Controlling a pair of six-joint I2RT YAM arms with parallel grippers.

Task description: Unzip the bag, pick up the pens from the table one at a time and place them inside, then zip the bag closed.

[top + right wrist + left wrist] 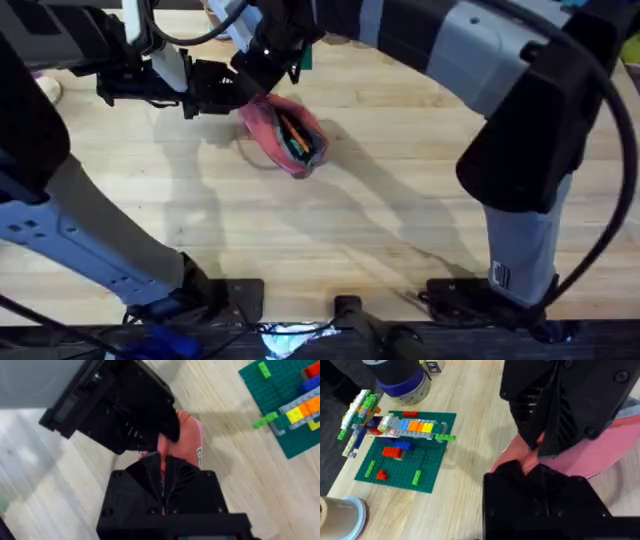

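The pink bag [283,132] is held up over the table [400,230] toward the back, its mouth open. An orange pen [292,133] and a dark pen [305,146] lie inside it. My left gripper [222,92] comes in from the left and is shut on the bag's near end, where pink fabric [612,445] shows past its black fingers [520,472]. My right gripper [255,82] reaches across from the right and meets the same end. Its fingers [172,467] are pinched on the pink fabric [189,440]. The two grippers sit almost against each other.
A green brick baseplate [427,477] with coloured bricks lies on the table just beyond the bag, also seen as the baseplate [280,415]. A blue-grey round container [400,382] stands behind it and a pale blue cup [342,517] is near it. Bare wood stretches in front of the bag.
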